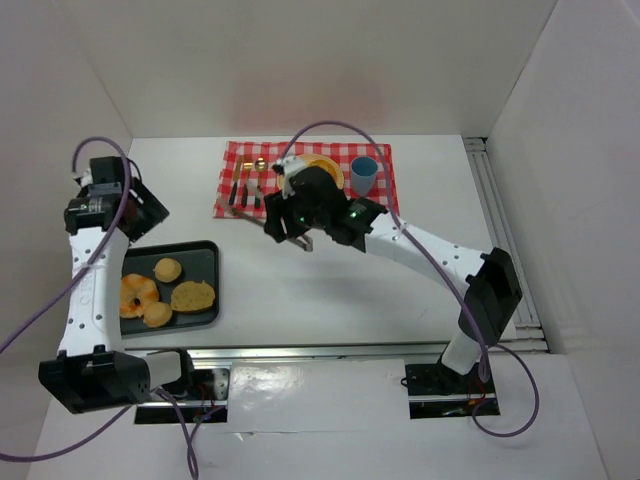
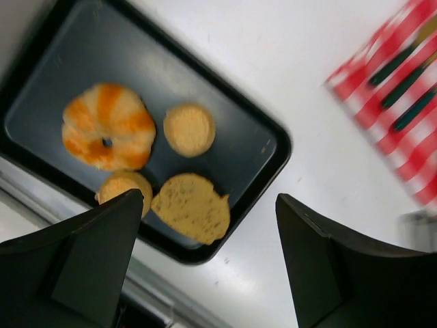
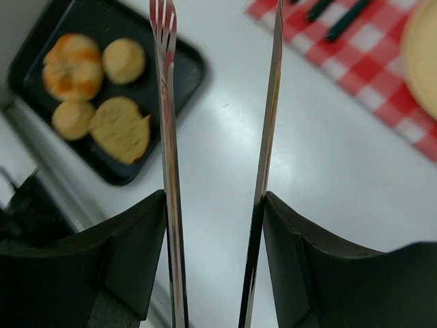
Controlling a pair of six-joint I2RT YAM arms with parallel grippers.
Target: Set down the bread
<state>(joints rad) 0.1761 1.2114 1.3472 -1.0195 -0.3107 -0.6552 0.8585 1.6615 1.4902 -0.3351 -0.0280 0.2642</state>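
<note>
Right hand (image 3: 215,199) gripping tongs (image 3: 168,102), bread (image 3: 121,128) well apart

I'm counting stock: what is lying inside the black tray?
Four pieces lie in the black tray: an orange-striped bun, a bread slice, a far roll, a near roll. Anything beneath them is covered.

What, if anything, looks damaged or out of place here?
Only the bread slice on the tray: its edge has a small notch, as if a piece were torn off. Nothing looks spilled or askew.
</note>
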